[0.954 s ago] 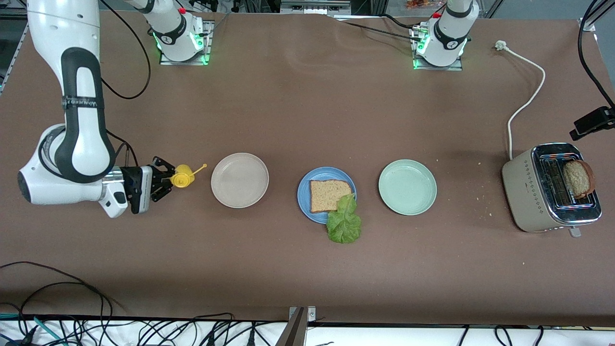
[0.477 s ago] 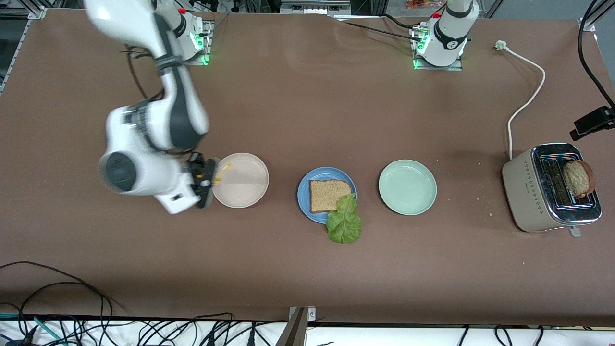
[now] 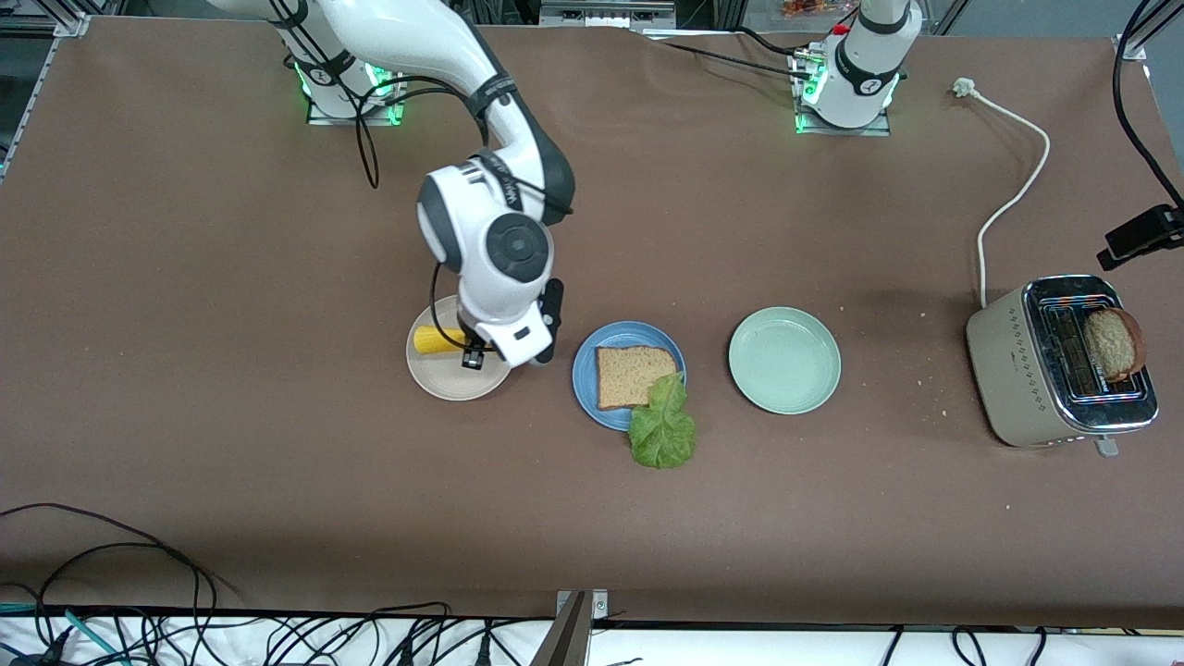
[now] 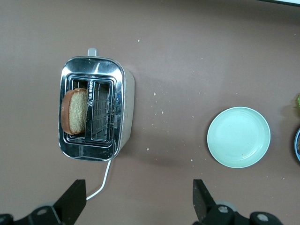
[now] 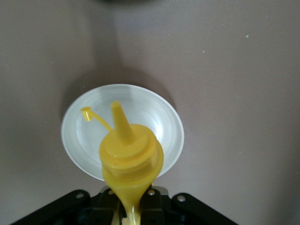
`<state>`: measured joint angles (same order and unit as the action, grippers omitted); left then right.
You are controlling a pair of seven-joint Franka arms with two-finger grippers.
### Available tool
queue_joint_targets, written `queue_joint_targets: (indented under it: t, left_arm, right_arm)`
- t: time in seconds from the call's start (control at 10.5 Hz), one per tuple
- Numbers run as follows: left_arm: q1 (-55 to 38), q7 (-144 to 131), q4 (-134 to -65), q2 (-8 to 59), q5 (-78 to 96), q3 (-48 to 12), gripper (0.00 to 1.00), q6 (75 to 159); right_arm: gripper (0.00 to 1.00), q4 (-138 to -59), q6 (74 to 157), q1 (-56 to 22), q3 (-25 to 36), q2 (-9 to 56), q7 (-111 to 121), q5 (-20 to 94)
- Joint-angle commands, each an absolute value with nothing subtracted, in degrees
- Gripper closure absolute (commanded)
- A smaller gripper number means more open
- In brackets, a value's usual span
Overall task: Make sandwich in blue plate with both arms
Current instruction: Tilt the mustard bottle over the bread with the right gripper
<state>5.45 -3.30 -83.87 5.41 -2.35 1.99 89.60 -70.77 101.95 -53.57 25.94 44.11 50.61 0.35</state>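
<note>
Brown bread slice (image 3: 631, 375) on blue plate (image 3: 585, 372), lettuce (image 3: 662, 425) apparently overhanging.

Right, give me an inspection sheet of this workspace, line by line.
Surface: brown table, scattered crumbs near the toaster.
Job's things: blue plate holds one bread slice; lettuce leaf half on the slice, half over the rim. Second slice upright in a toaster slot.
Clutter: beige plate, pale green plate.
Grippers: right gripper shut on the yellow squeeze bottle, cap off its nozzle, over the beige plate. Left gripper open, waiting high over the toaster.
Cables: toaster cord unplugged on the table; loose wires along the edge nearest the front camera.
Surroundings: metal frame parts and grey floor beyond the table.
</note>
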Motion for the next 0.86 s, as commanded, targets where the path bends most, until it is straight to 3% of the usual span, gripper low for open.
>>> queue_joint_targets:
  t: [0.0,0.19,0.67,0.76]
  left_arm:
    - [5.27,-3.69,-83.14,5.27,-3.25,1.93,0.0,88.95]
    - [5.27,-3.69,-83.14,5.27,-3.25,1.93,0.0,88.95]
    - [5.36,-3.34,-83.85,7.02,-4.83,2.02,0.0,88.86]
    - [5.54,-3.43,-83.76,8.6,-4.92,2.11,0.0,88.94]
  right_arm:
    - [0.89,-63.3,101.07,-58.0,27.07,48.94,47.21,-10.86]
    - [0.89,-58.65,101.69,-59.76,27.25,52.89,46.32,-16.93]
    - [0.88,-58.1,100.73,-69.33,27.25,56.94,44.93,-39.86]
    - [0.88,-58.18,100.29,-70.04,27.25,57.3,43.17,-40.34]
